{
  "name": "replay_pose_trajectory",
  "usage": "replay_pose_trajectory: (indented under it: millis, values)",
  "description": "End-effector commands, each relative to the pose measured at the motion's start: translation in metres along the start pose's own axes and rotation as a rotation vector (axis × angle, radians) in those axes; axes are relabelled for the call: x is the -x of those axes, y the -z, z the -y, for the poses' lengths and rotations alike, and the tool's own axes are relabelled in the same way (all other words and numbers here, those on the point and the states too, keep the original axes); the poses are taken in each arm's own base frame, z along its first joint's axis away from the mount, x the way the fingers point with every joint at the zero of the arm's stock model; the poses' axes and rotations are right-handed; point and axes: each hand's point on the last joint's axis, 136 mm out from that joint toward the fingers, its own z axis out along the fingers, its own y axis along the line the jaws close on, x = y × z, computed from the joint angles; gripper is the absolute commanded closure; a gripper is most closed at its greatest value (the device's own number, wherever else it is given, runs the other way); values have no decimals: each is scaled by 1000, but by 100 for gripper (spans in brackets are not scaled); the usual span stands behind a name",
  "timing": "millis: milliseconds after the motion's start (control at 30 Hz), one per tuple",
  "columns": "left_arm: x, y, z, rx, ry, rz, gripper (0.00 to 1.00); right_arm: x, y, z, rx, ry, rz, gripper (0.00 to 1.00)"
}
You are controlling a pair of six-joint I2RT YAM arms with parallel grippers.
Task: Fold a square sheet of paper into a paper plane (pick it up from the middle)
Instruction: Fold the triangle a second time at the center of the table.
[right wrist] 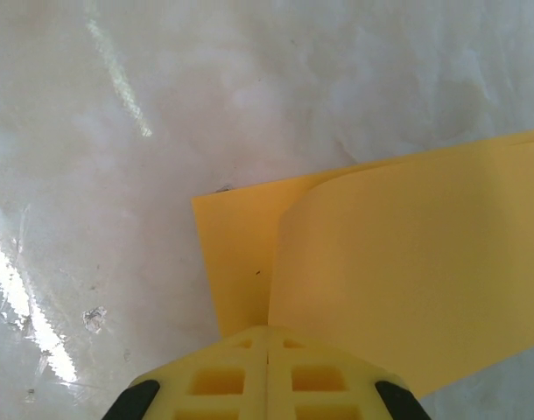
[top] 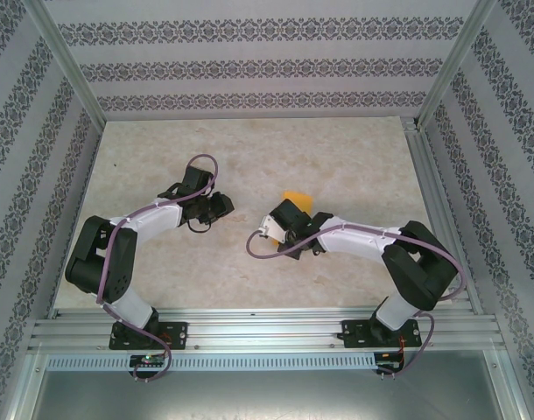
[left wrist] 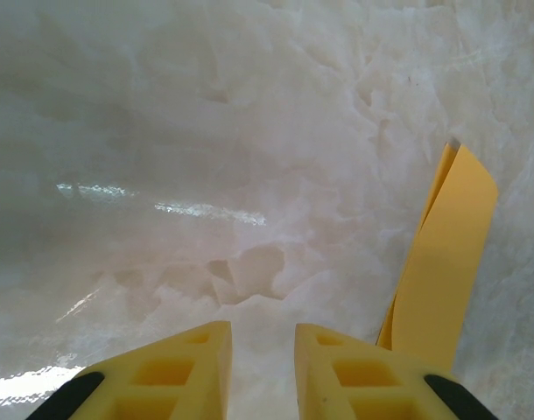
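Paper [right wrist: 407,262], orange-yellow, is seen doubled over on itself in the right wrist view. One layer lies flat on the table [right wrist: 162,105], and a second layer is curled up and over it towards the right. The right gripper [right wrist: 267,331] is closed, its two fingers pressed together with no gap. The bend where the layers meet runs straight into the fingertips, so the paper appears to be pinched there. Most of the sheet extends beyond and to the right of the tips.

From above, a small patch of paper is seen just past the right gripper, near the middle of the table.

The left gripper [left wrist: 263,337] is held with its jaws a little apart, and only bare table is seen in the gap. In that view the paper stands up off the table as a narrow curved strip, just right of the right-hand finger. Whether it touches that finger cannot be told.
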Motion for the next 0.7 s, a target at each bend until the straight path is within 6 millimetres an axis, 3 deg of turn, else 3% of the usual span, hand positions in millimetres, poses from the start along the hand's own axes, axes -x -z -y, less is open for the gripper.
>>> replay_pose_trajectory:
  millis: [0,433,667]
  values:
    - [10,4,13,-45,-1,23,73,20,14,10,-21,-54,119,100]
    - [11,13,23,-77,-14,25,69,68,34,-17,64,-35,334,100]
    - [-2,3,55,-234,-20,-59,45,56,26,-12,-1,-22,277,100]
